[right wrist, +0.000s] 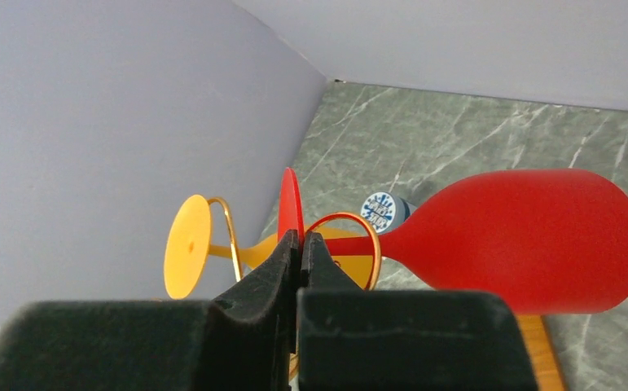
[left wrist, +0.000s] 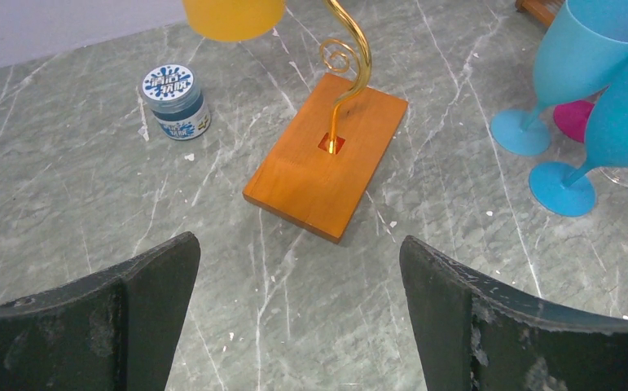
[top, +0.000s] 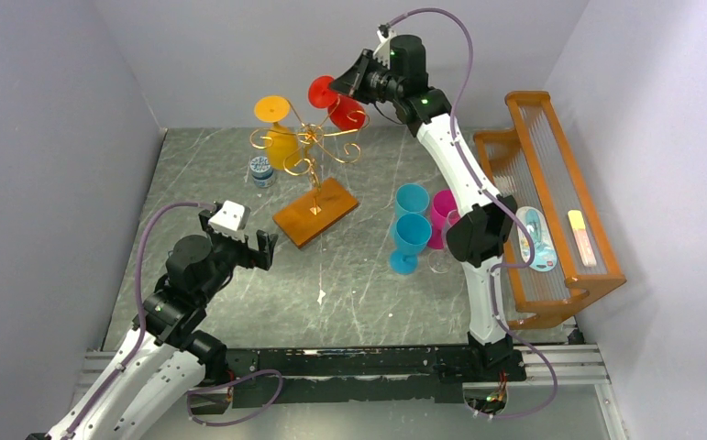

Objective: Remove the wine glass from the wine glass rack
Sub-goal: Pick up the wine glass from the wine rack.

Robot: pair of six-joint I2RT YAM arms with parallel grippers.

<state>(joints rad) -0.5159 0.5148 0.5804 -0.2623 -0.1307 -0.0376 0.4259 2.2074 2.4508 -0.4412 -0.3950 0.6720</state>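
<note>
The wine glass rack [top: 315, 151] is a gold wire tree on a brown wooden base [left wrist: 327, 159]. A red wine glass [right wrist: 530, 240] hangs upside down from its right arm, the stem inside a gold wire loop [right wrist: 361, 224]. My right gripper [right wrist: 300, 240] is shut on the edge of the red glass's round foot [right wrist: 291, 199], high at the back [top: 336, 87]. A yellow wine glass [top: 281, 142] hangs on the left arm. Well above the table in front of the base, my left gripper [left wrist: 298, 269] stands wide open and holds nothing.
A small blue-lidded jar [left wrist: 176, 102] stands left of the rack. Two blue glasses [top: 411, 229] and a pink one [top: 443, 213] stand upright by the right arm. An orange wooden frame [top: 551, 211] with clear rods lines the right wall. Walls close in on three sides.
</note>
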